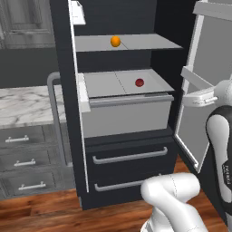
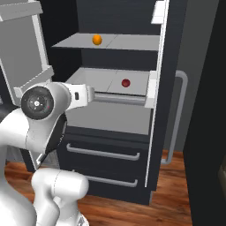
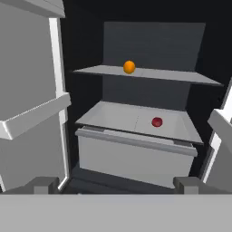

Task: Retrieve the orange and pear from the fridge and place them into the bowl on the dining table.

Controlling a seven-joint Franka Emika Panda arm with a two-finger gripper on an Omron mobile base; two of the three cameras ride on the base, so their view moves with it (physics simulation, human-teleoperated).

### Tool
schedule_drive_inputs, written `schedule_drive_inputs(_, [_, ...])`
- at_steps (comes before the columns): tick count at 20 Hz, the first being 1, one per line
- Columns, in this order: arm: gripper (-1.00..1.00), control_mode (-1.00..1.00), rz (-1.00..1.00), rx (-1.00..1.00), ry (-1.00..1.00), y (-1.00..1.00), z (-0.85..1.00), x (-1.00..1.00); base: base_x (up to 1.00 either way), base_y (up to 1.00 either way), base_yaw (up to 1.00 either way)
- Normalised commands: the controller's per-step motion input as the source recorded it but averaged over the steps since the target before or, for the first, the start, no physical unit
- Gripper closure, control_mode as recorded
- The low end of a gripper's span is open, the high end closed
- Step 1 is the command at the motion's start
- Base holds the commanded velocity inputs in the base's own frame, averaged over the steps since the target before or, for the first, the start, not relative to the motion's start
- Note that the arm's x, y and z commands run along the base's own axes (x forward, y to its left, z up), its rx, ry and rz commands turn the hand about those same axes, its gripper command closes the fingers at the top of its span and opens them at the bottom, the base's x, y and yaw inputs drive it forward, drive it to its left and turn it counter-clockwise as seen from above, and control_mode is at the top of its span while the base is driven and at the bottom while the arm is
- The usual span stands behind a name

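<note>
The black fridge stands with both doors swung open. The orange rests on the upper light-grey shelf, toward its front. My gripper hovers in front of the open compartment, lower than the orange and well short of it. Its jaws are wide open with nothing between them. The white hand points into the fridge at about the height of the upper shelf. The pear, the bowl and the dining table are out of view.
A small red round object lies on the lower shelf above a grey drawer. The open doors flank the hand closely. A marble-topped counter with drawers stands left of the fridge.
</note>
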Motion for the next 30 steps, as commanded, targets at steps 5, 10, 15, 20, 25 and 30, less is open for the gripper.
schedule_drive_inputs(5, [-1.0, -1.0, 0.31, 0.0, -0.18, -0.06, -0.02, 0.07, 0.0, 0.0, 0.0])
schedule_drive_inputs(10, [-1.0, 1.0, 0.0, 0.0, 0.0, 0.08, 0.0, 0.12, 0.47, 0.21, -0.07])
schedule_drive_inputs(15, [-1.0, 1.0, 0.0, 0.0, 0.0, 0.0, 0.0, 0.0, 0.56, 0.14, -0.07])
schedule_drive_inputs(20, [-1.0, 1.0, 0.0, 0.0, 0.0, 0.0, 0.0, 0.0, 0.87, 0.0, -0.06])
schedule_drive_inputs(25, [-1.0, 1.0, 0.0, 0.0, 0.0, 0.0, 0.0, 0.0, 1.0, 0.0, -0.07])
schedule_drive_inputs(30, [-1.0, 1.0, 0.0, 0.0, 0.0, 0.0, 0.0, 0.0, 0.98, 0.06, -0.07])
